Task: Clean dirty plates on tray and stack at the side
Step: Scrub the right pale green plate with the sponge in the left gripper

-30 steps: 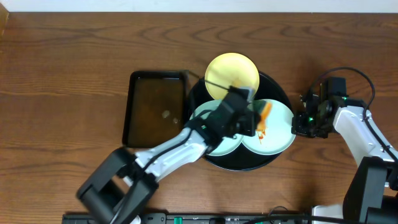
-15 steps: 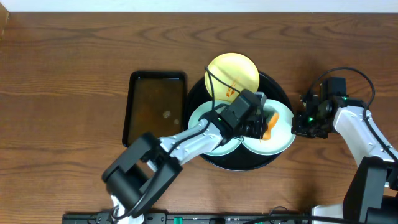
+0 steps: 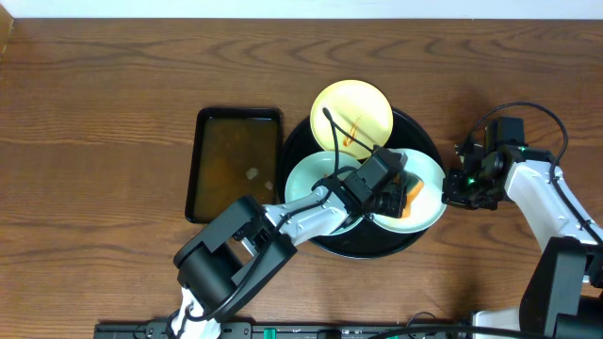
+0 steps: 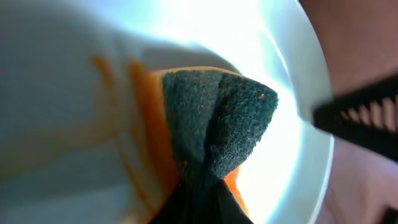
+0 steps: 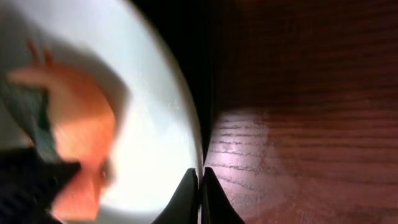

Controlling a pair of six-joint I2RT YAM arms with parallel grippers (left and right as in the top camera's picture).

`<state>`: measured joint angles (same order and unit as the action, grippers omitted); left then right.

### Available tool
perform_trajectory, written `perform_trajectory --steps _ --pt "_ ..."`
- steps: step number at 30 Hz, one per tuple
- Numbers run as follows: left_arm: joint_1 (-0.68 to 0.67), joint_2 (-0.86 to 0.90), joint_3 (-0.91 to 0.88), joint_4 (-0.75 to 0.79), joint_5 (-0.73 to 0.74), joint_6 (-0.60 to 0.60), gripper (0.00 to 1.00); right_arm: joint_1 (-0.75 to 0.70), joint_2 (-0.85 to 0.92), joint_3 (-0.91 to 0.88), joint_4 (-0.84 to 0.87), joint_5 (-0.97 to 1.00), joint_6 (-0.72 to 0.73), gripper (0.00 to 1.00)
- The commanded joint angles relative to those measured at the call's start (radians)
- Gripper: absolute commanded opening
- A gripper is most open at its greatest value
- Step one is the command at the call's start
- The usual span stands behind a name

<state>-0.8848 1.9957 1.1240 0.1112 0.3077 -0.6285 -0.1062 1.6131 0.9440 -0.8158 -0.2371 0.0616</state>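
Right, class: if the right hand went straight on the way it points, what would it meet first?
Likely the rim of the black tray, with the blue-green plate close beside it; depth is unclear.

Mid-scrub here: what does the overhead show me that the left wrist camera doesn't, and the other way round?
Only overhead: the yellow plate, the second blue-green plate, and the rectangular tray. Only left wrist: the green scouring face of the sponge and the orange streaks beside it. Both: the left gripper holding that sponge on the right blue-green plate, and the right gripper at that plate's rim.
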Motion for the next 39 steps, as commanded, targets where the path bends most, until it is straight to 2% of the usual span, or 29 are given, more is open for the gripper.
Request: perform_trajectory --steps 1,13,18,21,29,35,39 --pt "0.021 0.025 0.021 -0.005 -0.222 0.010 0.07 0.010 0.003 0.008 -0.015 -0.030 -0.024 0.01" --pt "0.061 0.025 0.021 0.054 -0.254 -0.008 0.07 0.010 0.003 0.008 -0.018 -0.029 -0.026 0.01" --pt "0.053 0.023 0.021 0.158 -0.050 -0.024 0.07 0.010 0.003 0.008 -0.020 -0.029 -0.027 0.01" --pt "0.035 0.023 0.021 0.171 0.024 -0.023 0.07 0.010 0.003 0.008 -0.020 -0.029 -0.026 0.01" --pt "0.008 0.026 0.021 0.109 -0.123 0.104 0.07 0.010 0.003 0.008 -0.027 -0.029 -0.026 0.01" --pt "0.014 0.026 0.021 -0.005 -0.388 0.189 0.07 0.010 0.003 0.008 -0.040 -0.029 -0.026 0.01" --pt "0.022 0.026 0.021 -0.081 -0.381 0.206 0.07 0.010 0.003 0.008 -0.040 -0.029 -0.026 0.01"
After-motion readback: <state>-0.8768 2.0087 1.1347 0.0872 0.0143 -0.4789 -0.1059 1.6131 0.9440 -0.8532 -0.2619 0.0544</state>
